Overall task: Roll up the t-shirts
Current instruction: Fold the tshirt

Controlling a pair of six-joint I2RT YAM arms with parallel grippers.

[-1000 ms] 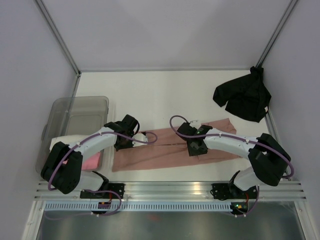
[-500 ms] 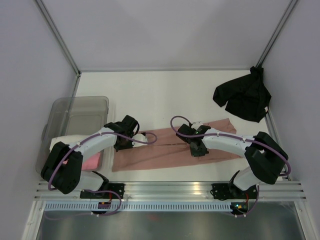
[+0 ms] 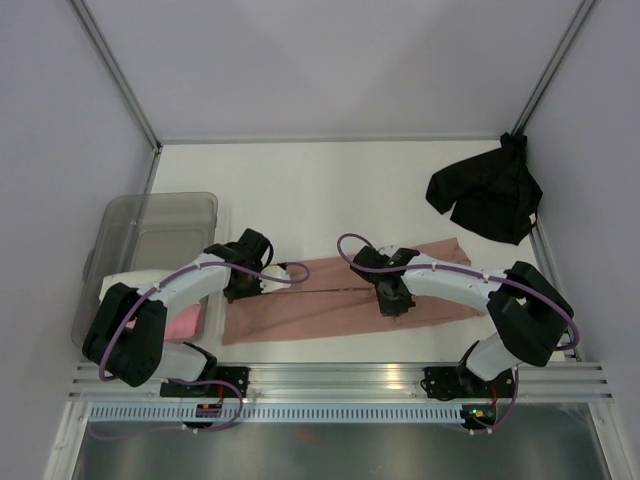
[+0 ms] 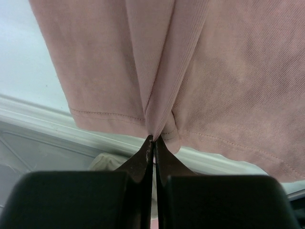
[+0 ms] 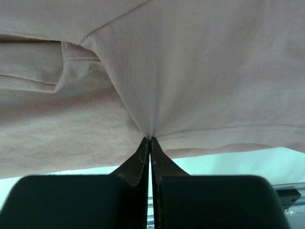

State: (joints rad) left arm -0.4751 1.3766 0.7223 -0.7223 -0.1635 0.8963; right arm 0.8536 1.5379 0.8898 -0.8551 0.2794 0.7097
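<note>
A dusty salmon-pink t-shirt (image 3: pixel 330 305) lies folded into a long strip across the near part of the table. My left gripper (image 3: pixel 240 288) is shut on its left end, pinching a fold at the hem (image 4: pixel 154 138). My right gripper (image 3: pixel 393 302) is shut on the cloth near the middle-right, with a pleat drawn into its tips (image 5: pixel 149 139). A crumpled black t-shirt (image 3: pixel 487 198) lies at the far right. A cream roll (image 3: pixel 125 284) and a bright-pink roll (image 3: pixel 186 322) sit in the bin.
The translucent grey bin (image 3: pixel 150 215) stands at the left, right beside my left gripper; its rim (image 4: pixel 43 119) shows just below the shirt's hem. Grey walls close in both sides and the back. A metal rail (image 3: pixel 340 375) runs along the near edge.
My right gripper has shut on the salmon-pink shirt, having been open over it a second ago, and its wrist has turned. The left gripper has shifted slightly left with the shirt's end.
</note>
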